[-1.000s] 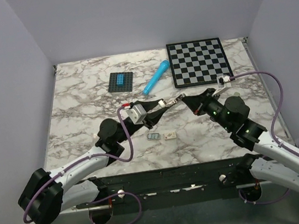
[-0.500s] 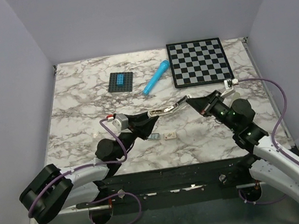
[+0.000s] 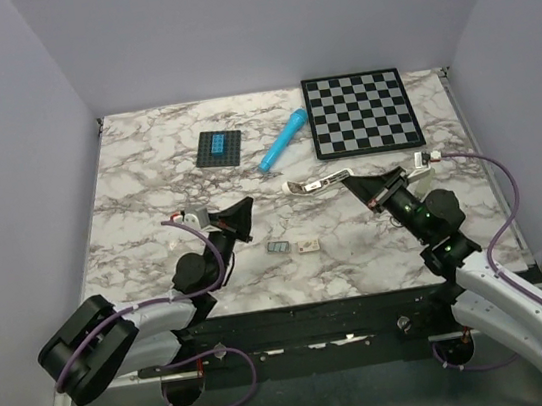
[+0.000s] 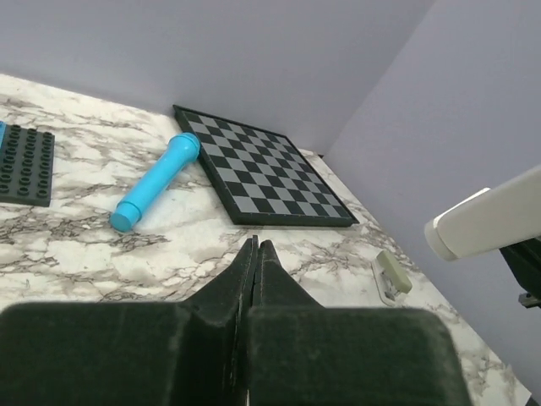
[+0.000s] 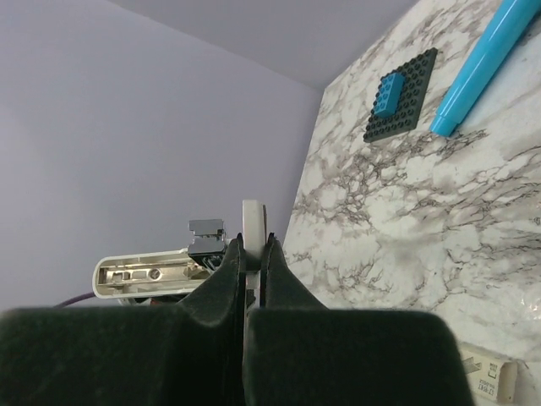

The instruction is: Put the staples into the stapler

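in the right gripper [image 5: 252, 247]: cream stapler [image 3: 317, 182] pinched, rail [image 5: 150, 274] exposed | left gripper [image 4: 256, 246] closed

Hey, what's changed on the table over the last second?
The left gripper let go of the stapler and drew back toward its base, jaws shut on nothing. The right gripper keeps the stapler clamped in the air. The staples, blue cylinder and chessboard have not moved.

No text, brand or number can be read anywhere; the only print in sight is a few dark marks on the small cream box [image 5: 486, 376], too small and blurred to make out.
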`<state>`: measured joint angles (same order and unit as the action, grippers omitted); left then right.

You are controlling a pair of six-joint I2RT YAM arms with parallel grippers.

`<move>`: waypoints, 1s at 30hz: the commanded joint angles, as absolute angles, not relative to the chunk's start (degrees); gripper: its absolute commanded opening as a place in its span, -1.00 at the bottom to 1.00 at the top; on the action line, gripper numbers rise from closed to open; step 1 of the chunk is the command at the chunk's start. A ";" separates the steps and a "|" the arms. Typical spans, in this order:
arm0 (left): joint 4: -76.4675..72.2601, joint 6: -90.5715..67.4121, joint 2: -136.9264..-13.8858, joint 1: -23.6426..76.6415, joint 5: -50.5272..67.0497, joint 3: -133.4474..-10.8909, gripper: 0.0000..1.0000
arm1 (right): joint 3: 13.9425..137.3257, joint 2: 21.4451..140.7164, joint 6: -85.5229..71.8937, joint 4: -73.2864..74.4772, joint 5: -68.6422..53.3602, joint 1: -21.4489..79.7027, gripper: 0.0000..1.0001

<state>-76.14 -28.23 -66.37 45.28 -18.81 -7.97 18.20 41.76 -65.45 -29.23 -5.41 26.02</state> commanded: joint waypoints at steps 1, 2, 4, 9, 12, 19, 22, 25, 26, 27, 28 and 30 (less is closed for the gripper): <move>-96.59 -32.34 -67.76 45.70 -22.42 -9.40 -0.94 | 20.12 42.27 -65.05 -31.66 -3.34 25.84 -0.99; -96.59 -31.04 -66.89 45.62 -21.46 -9.58 -0.60 | 20.13 42.45 -64.26 -31.47 -2.82 25.84 -0.99; -96.42 -29.63 -65.49 45.70 -19.18 -9.76 -0.39 | 20.13 42.45 -61.45 -30.07 -1.06 25.84 -0.99; -80.82 -26.46 -54.34 45.70 -14.42 -14.12 0.06 | 22.32 44.99 -57.75 -25.32 -0.35 25.84 -0.99; -54.29 -24.09 -47.38 45.79 -11.78 -20.72 0.40 | 22.76 46.31 -55.73 -25.05 -0.35 25.84 -0.99; -6.32 -13.72 -51.14 45.97 -7.75 -46.88 0.71 | 25.57 50.45 -51.86 -22.50 -0.88 25.84 -0.99; 8.37 -6.61 -58.25 47.19 -3.00 -57.87 0.74 | 26.72 51.85 -50.80 -21.36 -1.49 25.84 -0.99; 19.29 -0.36 -65.99 49.99 -2.90 -66.93 0.71 | 27.68 53.35 -50.19 -21.01 -2.90 25.84 -0.99; 21.51 2.17 -67.83 50.71 -2.99 -69.06 0.69 | 27.69 53.78 -50.19 -21.35 -3.25 25.84 -0.99; 23.62 4.98 -71.33 51.32 -2.81 -71.00 0.67 | 27.69 54.40 -50.19 -21.71 -4.04 25.84 -0.99; 27.12 6.31 -72.93 52.29 -1.51 -74.41 0.65 | 27.86 54.75 -50.19 -21.88 -4.39 25.84 -0.99; 29.35 8.60 -76.79 52.64 1.30 -77.07 0.59 | 27.95 55.28 -50.01 -21.97 -5.62 25.93 -0.99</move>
<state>11.03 -1.74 -70.83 50.85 -4.86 -70.39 26.00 54.39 -51.05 -20.84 -2.92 26.02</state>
